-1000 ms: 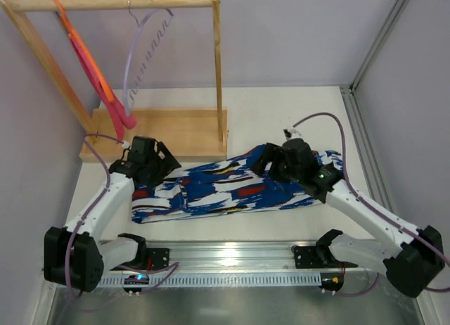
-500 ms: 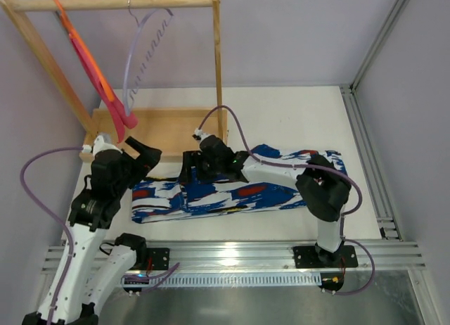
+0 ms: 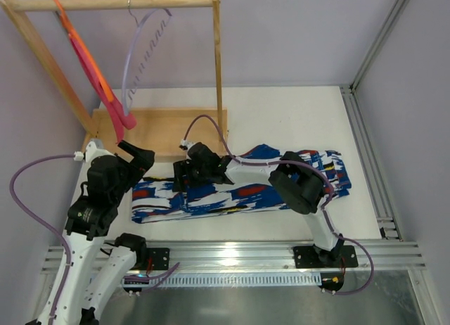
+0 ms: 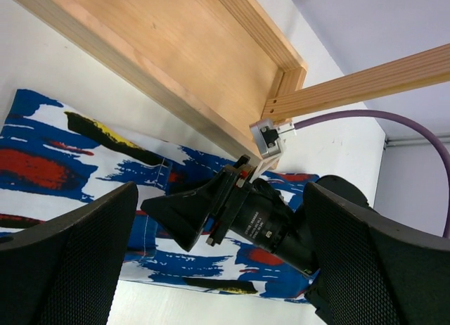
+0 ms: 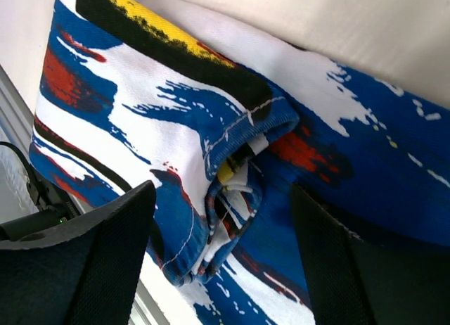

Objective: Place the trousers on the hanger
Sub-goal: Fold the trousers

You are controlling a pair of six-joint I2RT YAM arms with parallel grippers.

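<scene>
The trousers (image 3: 239, 188) lie folded mid-frame, the hanger (image 3: 149, 49) bare at upper left. The left gripper (image 3: 140, 155) and right gripper (image 5: 221, 247) gape empty; nothing yet hung

Trousers (image 3: 246, 198) folded, flat on desk (image 3: 295, 114). Right gripper (image 3: 181, 180) over trousers' left part. Left gripper (image 3: 140, 158) just off trousers' left end. Wooden rack (image 3: 169, 0) behind trousers; lavender hanger (image 3: 150, 46), orange hanger (image 3: 88, 65) hang from its rail.
</scene>
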